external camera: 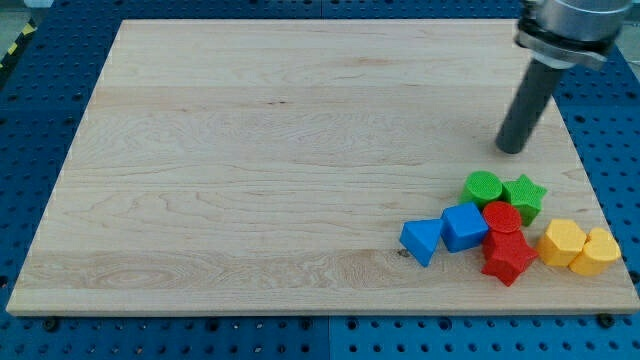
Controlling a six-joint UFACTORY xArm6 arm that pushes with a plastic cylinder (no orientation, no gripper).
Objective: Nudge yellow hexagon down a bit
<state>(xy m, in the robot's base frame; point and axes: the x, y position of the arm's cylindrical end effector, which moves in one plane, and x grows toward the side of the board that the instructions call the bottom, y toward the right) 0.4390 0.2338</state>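
Approach step: my tip point(511, 150) near worktop point(250, 150) right edge, behind green star; no pincer visible; next, push down.

Yellow hexagon point(563, 242): solid six-sided block, lying flat on the wooden board near its bottom-right corner, touching a second yellow block point(598, 252) on its right side.
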